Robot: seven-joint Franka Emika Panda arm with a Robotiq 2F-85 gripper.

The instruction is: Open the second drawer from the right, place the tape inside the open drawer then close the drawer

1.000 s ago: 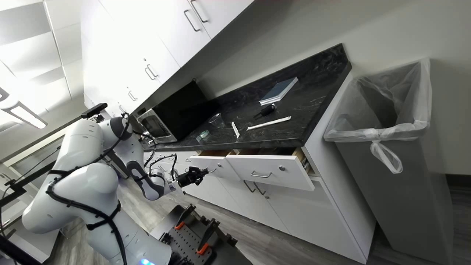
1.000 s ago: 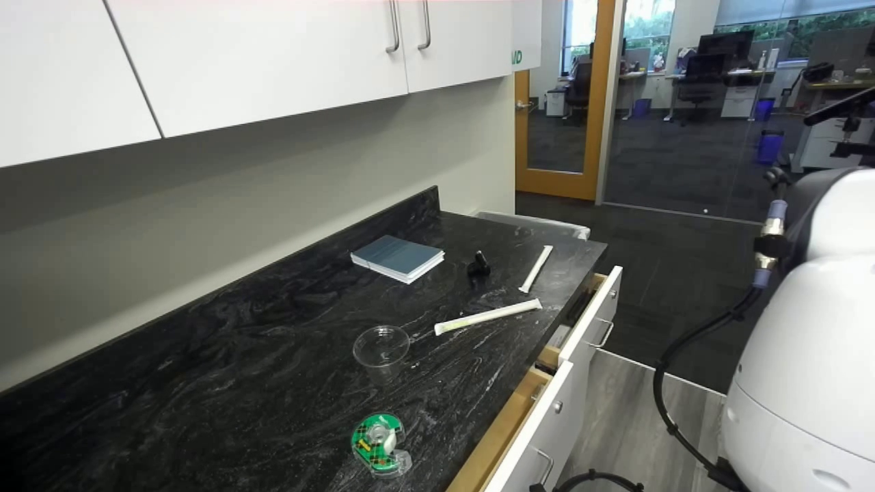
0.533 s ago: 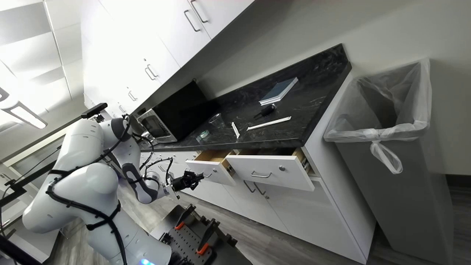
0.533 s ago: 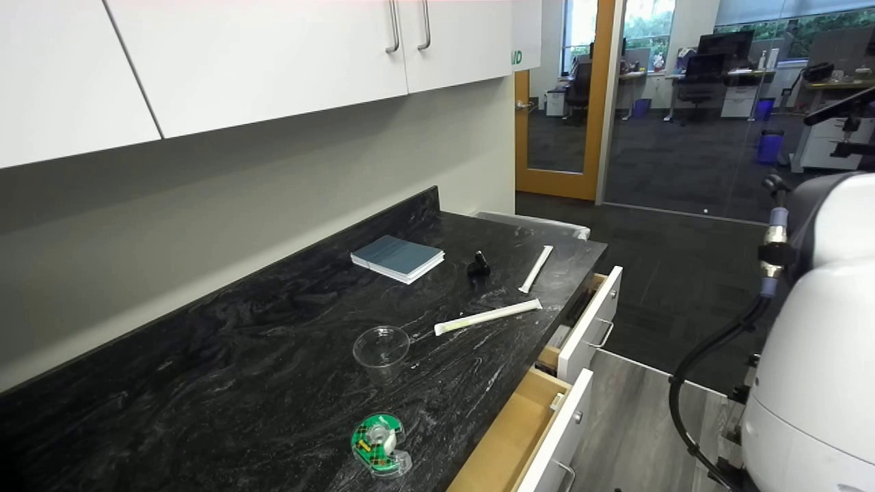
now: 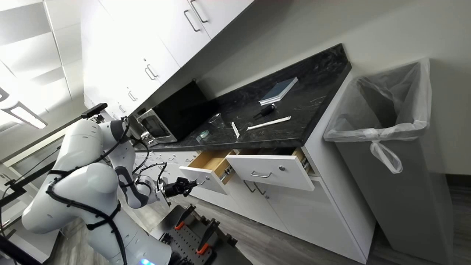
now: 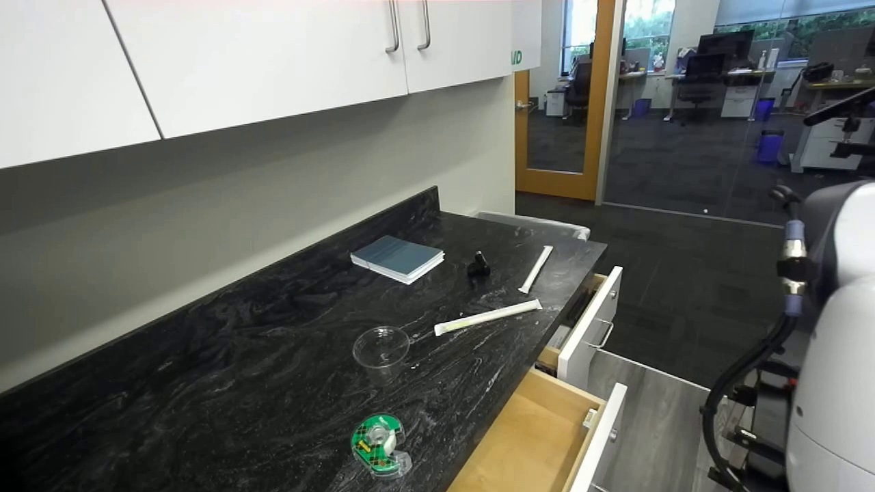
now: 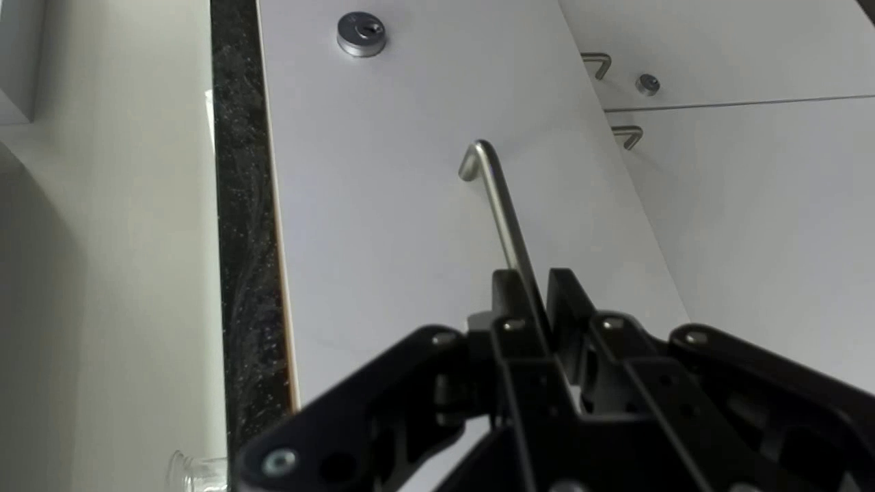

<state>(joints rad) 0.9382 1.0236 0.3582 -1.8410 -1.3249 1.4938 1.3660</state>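
I had the gripper closed on the drawer's handle, its two fingertips pinching the bar from either side; one end of the bar stuck out past them in the wrist view, and the rest was hidden by the gripper itself. The second drawer from the right stood well out, the floor of its tan wooden box in plain sight, so I judged the opening step nearly done. The tape, a green and clear dispenser, lay on the dark counter, near the clear cup and well apart from the gripper.

What the pull asked for, to my mind, was a straight line along the metal slide, with no twist at the wrist, since the thin, round bar could roll or slip between the fingertips. (I could not see how much travel the slide had left, so a gentle finish seemed wiser than a hard tug.) The neighbouring drawer stood partly out just beside it, and a sideways drift might have scraped the two together. For letting go, I reckoned the fingers should spread fully and back straight off the bar, or a snag could drag the drawer along; only then did rising over the counter for the tape make sense.
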